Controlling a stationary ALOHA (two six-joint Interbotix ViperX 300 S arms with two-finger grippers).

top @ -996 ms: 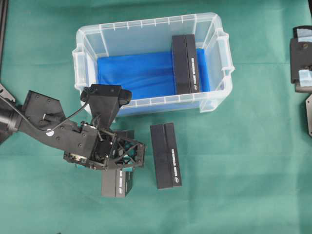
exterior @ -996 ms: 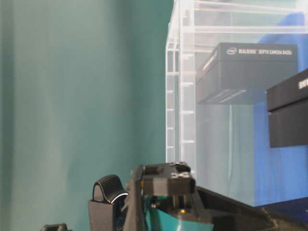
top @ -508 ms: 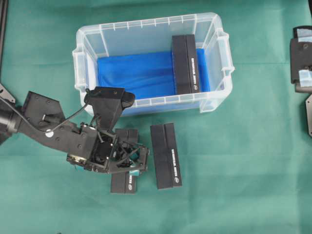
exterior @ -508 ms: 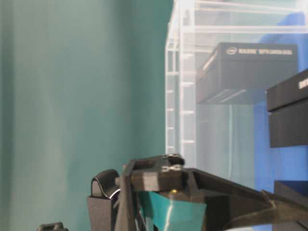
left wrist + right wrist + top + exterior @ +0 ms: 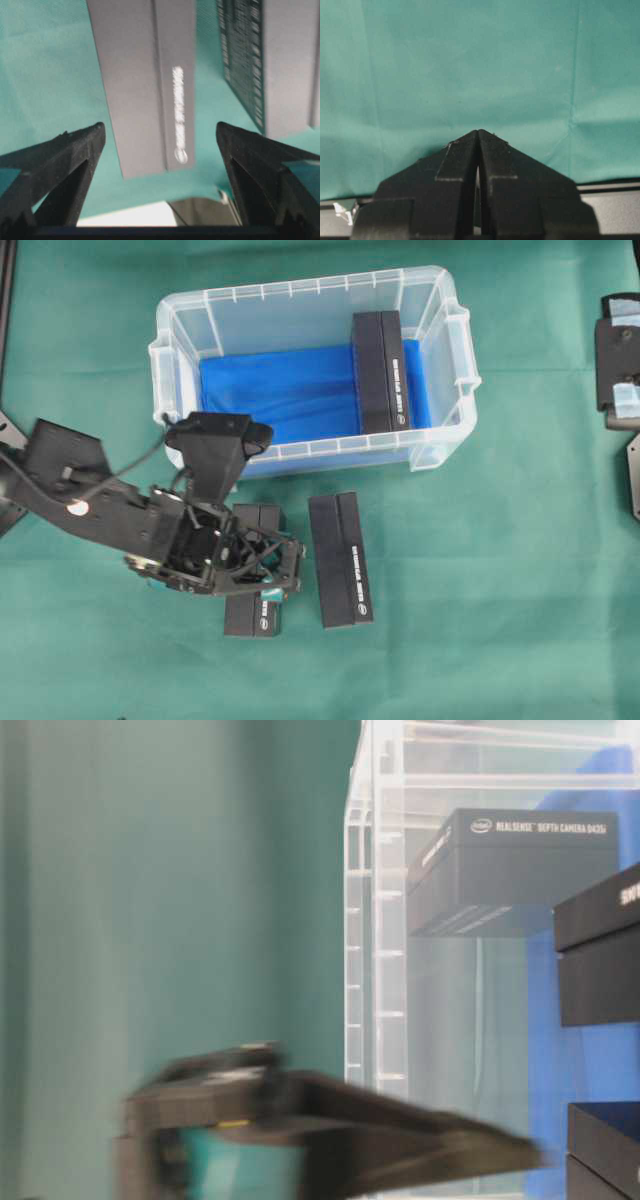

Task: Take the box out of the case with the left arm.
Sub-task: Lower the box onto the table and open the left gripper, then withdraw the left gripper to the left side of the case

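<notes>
The clear case (image 5: 310, 455) with blue lining stands at the back of the green cloth, and one black box (image 5: 380, 370) lies inside it on the right. Two more black boxes lie on the cloth in front of the case: one (image 5: 340, 558) in the middle, one (image 5: 252, 608) partly under my left gripper (image 5: 268, 575). In the left wrist view my left gripper (image 5: 160, 127) is open, its fingers (image 5: 75, 150) wide apart above that box (image 5: 145, 85) and not touching it. My right gripper (image 5: 478, 134) is shut over bare cloth, holding nothing.
The right arm (image 5: 620, 360) sits at the far right edge. In the table-level view the case wall (image 5: 380, 920) rises close by, the box (image 5: 520, 860) showing through it, and the left gripper (image 5: 300, 1130) is a blur low down.
My left gripper has opened and let go of the box, which now lies on the cloth left of the other one. The arm has risen slightly.
</notes>
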